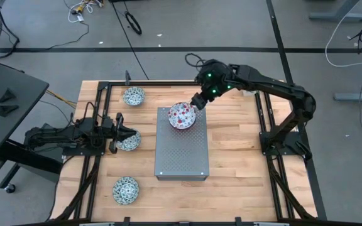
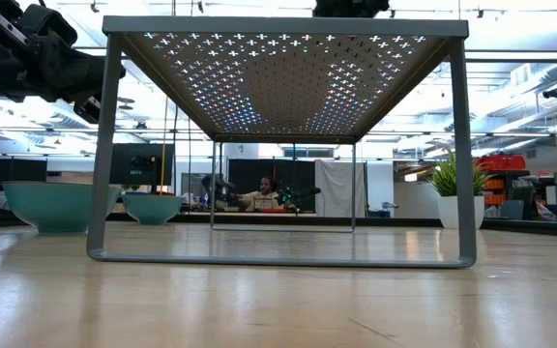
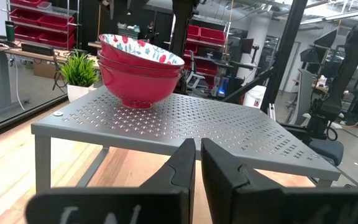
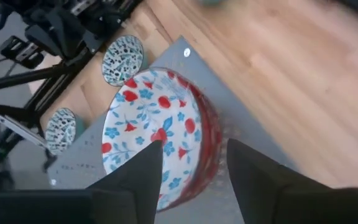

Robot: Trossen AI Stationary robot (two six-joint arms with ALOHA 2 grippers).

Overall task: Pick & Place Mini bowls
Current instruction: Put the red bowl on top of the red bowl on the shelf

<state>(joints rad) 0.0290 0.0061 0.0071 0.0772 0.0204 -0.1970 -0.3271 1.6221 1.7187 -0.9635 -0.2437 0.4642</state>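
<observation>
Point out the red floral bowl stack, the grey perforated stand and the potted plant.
red floral bowl stack [image 1: 182, 115], high view, top bowl's inside.
grey perforated stand [image 1: 182, 154], high view, bare top.
potted plant [image 2: 450, 178], low view, leaves.

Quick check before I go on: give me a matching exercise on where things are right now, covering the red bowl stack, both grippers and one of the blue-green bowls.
Things:
1. red-flowered bowl stack
2. right gripper
3. left gripper
4. lowest blue-green bowl in the high view

Places or states:
a. open, just over the red stack's rim
b. alone on the wood, left of the stand's near end
c. on top of the grey stand, at its far end
d. at the middle blue-green bowl, left of the stand

Pairs: 1-c, 2-a, 3-d, 4-b
</observation>
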